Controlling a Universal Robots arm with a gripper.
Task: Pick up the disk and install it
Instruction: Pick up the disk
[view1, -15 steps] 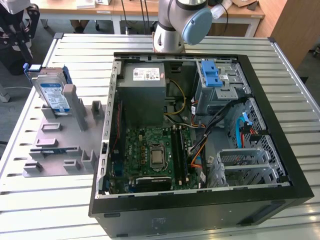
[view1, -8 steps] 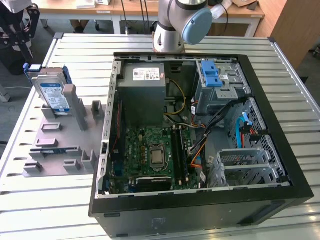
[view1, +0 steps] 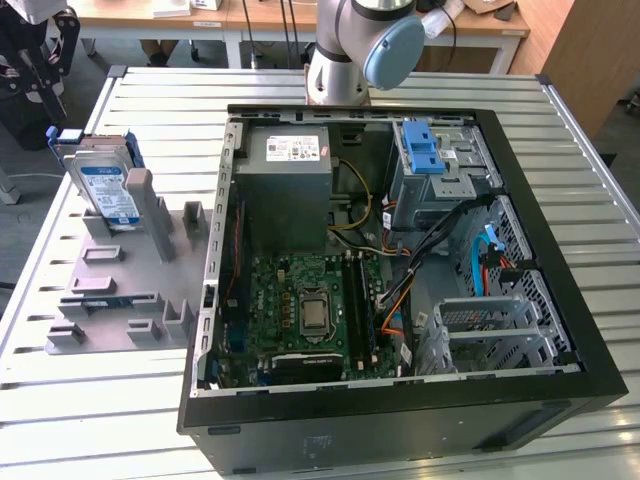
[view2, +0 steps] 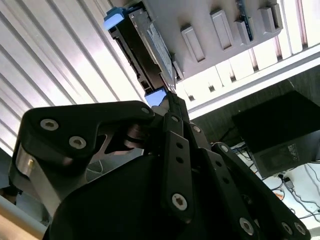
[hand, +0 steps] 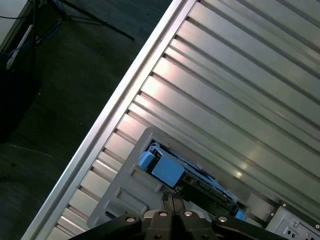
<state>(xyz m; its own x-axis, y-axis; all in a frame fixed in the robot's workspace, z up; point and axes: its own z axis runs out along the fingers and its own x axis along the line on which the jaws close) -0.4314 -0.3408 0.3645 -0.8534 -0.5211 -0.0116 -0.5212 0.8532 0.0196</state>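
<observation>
The disk (view1: 105, 188) is a silver drive with a white-and-blue label in a blue carrier frame. It stands on edge in a slot of the grey holder plate (view1: 120, 295) at the exterior view's left. My gripper (view1: 45, 70) hangs above and behind the disk, off the table's far left corner. In the first wrist view the gripper (hand: 172, 196) is shut with nothing between its fingers, and its tips point at the disk's blue corner (hand: 167, 169). In the second wrist view the gripper (view2: 172, 102) sits just short of the disk's (view2: 145, 50) edge.
An open black computer case (view1: 560, 300) lies on the slatted metal table (view1: 600, 180), with a green motherboard (view1: 310, 305), a grey power supply (view1: 285, 170) and a drive bay with a blue latch (view1: 425, 150). A metal drive cage (view1: 490, 330) sits at the exterior view's right. The arm's base (view1: 345, 60) stands behind the case.
</observation>
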